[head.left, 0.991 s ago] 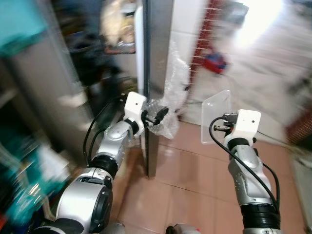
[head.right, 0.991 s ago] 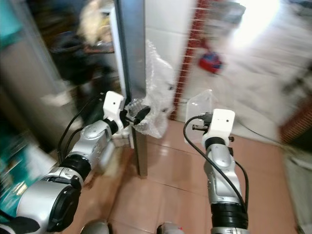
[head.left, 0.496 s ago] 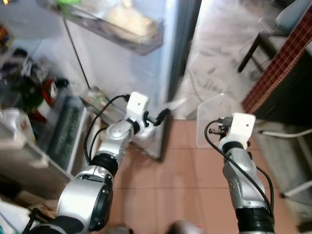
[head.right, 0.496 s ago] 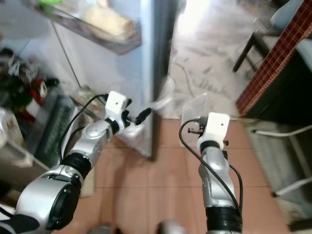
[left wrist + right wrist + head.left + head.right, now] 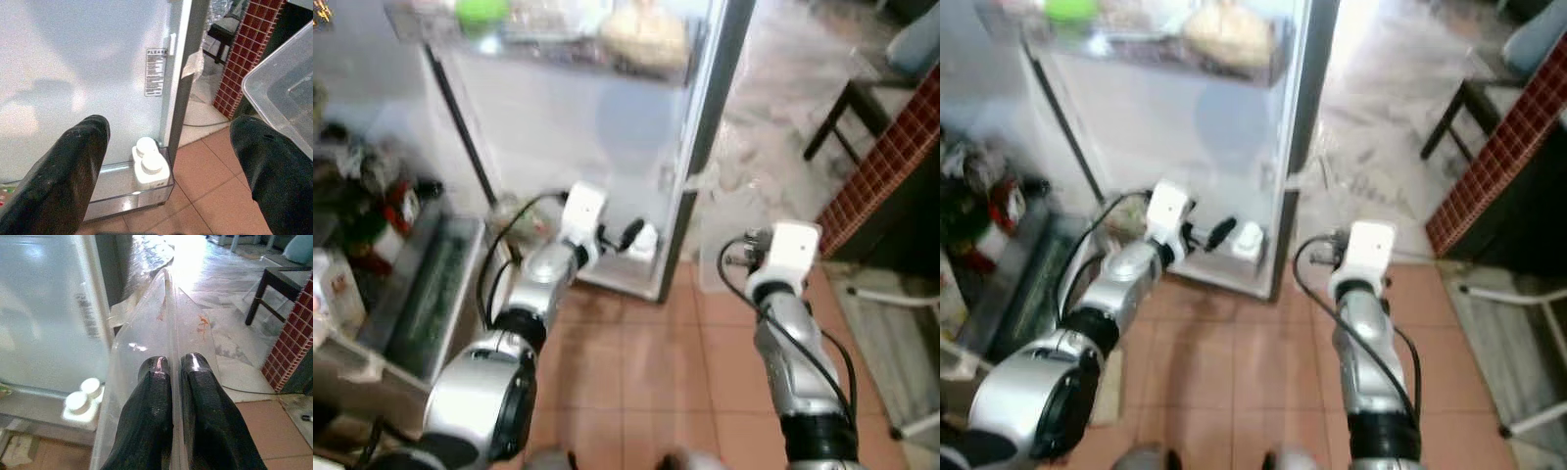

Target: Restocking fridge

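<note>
1. The fridge door (image 5: 607, 147) stands open, two white bottles (image 5: 149, 164) in its bottom shelf.
2. The left gripper (image 5: 166, 161) is spread wide, empty, facing the door.
3. The right gripper (image 5: 175, 382) pinches a clear plastic tub (image 5: 146, 347), apparently not yet placed inside.

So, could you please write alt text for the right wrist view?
The right pincer is shut on the thin edge of a clear plastic container, held in front of an open fridge door. Two white-capped bottles stand in the door's bottom shelf, and tiled floor lies beyond.
</note>
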Available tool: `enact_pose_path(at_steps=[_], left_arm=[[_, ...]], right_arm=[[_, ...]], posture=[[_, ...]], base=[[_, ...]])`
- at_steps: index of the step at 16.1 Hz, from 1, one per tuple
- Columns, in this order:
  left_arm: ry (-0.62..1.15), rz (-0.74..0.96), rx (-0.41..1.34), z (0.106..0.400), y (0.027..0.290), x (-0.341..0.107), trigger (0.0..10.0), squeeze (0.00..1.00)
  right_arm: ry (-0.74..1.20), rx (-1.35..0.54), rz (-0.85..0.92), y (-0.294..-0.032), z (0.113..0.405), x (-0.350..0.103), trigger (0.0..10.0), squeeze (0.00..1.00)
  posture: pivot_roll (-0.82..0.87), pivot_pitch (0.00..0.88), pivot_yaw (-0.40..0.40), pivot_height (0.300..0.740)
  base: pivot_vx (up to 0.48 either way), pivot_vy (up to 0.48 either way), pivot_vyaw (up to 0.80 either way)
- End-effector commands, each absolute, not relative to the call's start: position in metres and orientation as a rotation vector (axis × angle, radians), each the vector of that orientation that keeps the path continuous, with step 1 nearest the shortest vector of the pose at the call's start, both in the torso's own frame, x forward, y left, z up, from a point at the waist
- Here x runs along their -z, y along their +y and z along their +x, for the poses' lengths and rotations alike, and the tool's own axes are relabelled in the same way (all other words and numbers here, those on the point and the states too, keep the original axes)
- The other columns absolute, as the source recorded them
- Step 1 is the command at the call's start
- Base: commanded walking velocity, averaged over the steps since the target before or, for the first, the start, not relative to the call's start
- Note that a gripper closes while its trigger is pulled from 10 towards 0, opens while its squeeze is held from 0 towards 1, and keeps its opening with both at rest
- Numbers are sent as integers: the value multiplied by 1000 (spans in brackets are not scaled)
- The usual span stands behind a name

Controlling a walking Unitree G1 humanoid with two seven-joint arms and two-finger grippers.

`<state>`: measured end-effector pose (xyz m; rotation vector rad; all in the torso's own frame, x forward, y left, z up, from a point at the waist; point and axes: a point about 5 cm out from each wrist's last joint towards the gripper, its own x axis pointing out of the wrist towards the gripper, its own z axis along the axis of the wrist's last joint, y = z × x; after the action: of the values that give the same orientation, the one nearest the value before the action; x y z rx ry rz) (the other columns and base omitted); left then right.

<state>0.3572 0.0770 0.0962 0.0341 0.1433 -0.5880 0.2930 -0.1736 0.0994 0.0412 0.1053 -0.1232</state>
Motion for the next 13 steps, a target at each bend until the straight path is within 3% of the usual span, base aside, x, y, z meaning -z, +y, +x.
enact_pose_path(at_steps=[1, 9, 13], left_arm=[[137, 40, 624, 356, 62, -99, 10000, 0], [132, 57, 584, 359, 66, -101, 10000, 0], [106, 93, 500, 360, 96, -99, 10000, 0]], right_arm=[[109, 161, 31, -186, 291, -99, 10000, 0], [129, 53, 112, -173, 291, -94, 10000, 0], [132, 6, 125, -169, 293, -95, 10000, 0]], posture=[[-26, 29, -2, 740], [-31, 29, 0, 740], [-19, 30, -1, 740]], base=[[345, 0, 0], [345, 0, 0], [245, 0, 0]])
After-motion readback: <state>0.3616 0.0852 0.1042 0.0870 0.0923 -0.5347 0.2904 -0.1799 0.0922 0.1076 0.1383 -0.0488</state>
